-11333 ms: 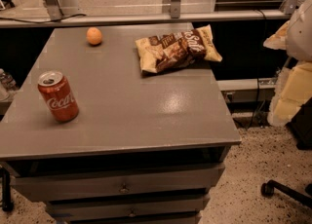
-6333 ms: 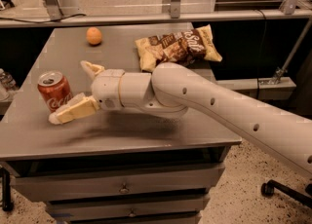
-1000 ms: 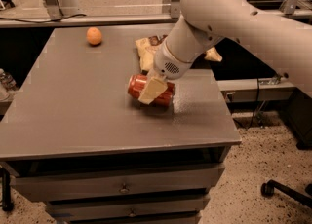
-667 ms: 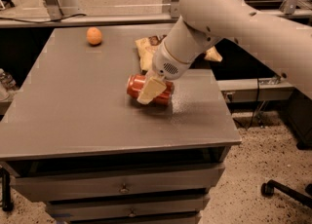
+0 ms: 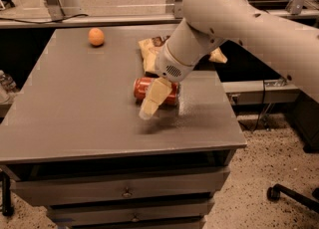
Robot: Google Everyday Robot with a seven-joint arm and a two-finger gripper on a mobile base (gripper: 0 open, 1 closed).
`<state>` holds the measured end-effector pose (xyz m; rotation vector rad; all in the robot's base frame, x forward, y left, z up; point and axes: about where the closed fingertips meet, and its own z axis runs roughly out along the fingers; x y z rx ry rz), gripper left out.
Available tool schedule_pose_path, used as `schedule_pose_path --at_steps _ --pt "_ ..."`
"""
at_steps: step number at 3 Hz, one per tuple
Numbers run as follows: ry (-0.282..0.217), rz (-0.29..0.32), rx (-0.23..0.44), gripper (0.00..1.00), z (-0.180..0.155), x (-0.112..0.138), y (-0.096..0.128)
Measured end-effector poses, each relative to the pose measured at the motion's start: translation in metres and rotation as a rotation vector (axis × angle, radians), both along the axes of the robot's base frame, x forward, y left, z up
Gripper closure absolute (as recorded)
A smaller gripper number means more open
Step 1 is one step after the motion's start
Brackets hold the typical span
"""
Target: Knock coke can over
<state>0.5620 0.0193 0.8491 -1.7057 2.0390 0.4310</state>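
On the worktop (image 5: 70,108), right of middle: coke can (image 5: 141,88), lying on its side, long axis roughly left to right, touching the grey surface.
Can's make: small red cylinder of smooth metal, faint sheen along the top curve, white script largely hidden; ends not clearly seen.
Gripper (image 5: 153,98): pale cream, smooth plastic, wedge-shaped, slanting down and to the left across the can's front, tip at or just above the worktop by the can's near side.
Grip: spread wide open; only the cream part in front of the can visible, the rest hidden behind can and wrist.
Arm (image 5: 239,19): thick, rounded, off-white shell with small dark holes, reaching in from the upper right, bent down to a round wrist (image 5: 174,66) with a perforated grille just above the can.
Chip bag (image 5: 148,54): crinkled yellow-brown foil, lying flat just behind the can, mostly covered by the arm; one corner poking out to the right of the wrist.
Orange fruit (image 5: 96,37): round, matte, on the far left part of the worktop, well apart from can and bag.
Worktop surface: flat, dull grey, square-edged, lightly reflective beside the can; dark shadow under the gripper's tip.
Below: grey drawer fronts (image 5: 174,185) with small round knobs (image 5: 126,192).
Around: speckled floor (image 5: 249,198); black caster (image 5: 273,192) at lower right.
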Motion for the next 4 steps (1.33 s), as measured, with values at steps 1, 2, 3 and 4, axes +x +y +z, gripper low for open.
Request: schedule_pose_path --at_steps 1,2,3,4 --pt "-0.009 -0.010 0.011 0.00 0.004 -0.002 -0.004" --pt "-0.058 -0.060 0.061 0.00 0.021 -0.007 -0.022" --pt "-0.148 -0.121 0.141 0.00 0.056 -0.016 -0.052" --pt "-0.242 -0.175 0.248 0.00 0.088 -0.026 -0.084"
